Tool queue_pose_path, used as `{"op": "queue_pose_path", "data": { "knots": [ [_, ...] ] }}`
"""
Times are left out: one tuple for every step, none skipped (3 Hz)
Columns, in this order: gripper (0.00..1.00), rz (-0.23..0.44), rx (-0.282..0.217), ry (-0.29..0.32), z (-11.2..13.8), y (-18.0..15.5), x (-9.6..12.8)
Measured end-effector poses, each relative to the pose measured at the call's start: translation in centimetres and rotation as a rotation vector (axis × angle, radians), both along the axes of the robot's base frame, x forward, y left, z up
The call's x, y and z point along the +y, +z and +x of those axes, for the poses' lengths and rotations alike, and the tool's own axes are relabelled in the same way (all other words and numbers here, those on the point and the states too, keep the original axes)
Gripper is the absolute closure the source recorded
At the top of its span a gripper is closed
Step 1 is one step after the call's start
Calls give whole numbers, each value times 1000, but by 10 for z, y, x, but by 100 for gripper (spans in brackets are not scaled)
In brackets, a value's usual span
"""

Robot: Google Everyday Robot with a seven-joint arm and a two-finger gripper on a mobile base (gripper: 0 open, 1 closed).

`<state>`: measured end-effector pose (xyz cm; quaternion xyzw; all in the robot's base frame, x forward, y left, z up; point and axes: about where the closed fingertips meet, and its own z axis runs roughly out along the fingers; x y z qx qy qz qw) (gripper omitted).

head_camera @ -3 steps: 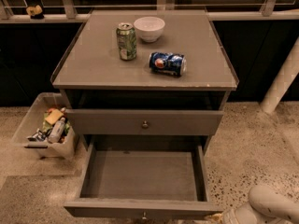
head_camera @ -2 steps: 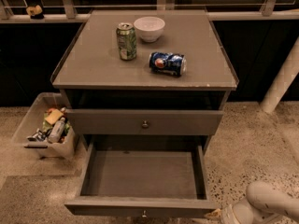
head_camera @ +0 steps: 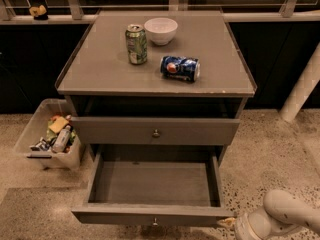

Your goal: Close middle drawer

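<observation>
The robot arm (head_camera: pixel 287 211) and the open drawer have moved since a second ago: the arm has come a little closer to the cabinet (head_camera: pixel 100 74) from the lower right, and the drawer has slid slightly in, while the top drawer and the things on top stay as they were. The middle drawer (head_camera: pixel 150 184) is pulled far out of the cabinet and is empty inside; the lowest drawer is hidden under it. Above it the top drawer (head_camera: pixel 115 131) sits pushed in, or almost. The gripper (head_camera: pixel 227 223) is at the right front corner of the open drawer, touching it or just beside it. I think it is there because a push on the front would slide the drawer back into the cabinet. Whether it is open or closed I cannot tell, and I see nothing held in it. Left of the cabinet, on the floor, a clear plastic bin (head_camera: pixel 30 129) with packets stands out of the drawer's path. On the cabinet top are a white bowl (head_camera: pixel 160 30), an upright green can (head_camera: pixel 136 44) and a blue Pepsi can (head_camera: pixel 180 68) on its side, which a hard push could make roll. Smallest is the knob (head_camera: pixel 155 221) at the centre of the drawer front, not needed for pushing.
</observation>
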<state>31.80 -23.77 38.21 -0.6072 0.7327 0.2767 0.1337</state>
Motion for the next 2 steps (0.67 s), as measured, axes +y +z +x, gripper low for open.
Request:
{"op": "queue_pose_path", "data": {
  "knots": [
    [0, 8, -17, -4, 23, -7, -5],
    [0, 8, -18, -4, 21, -7, -5]
  ]
}}
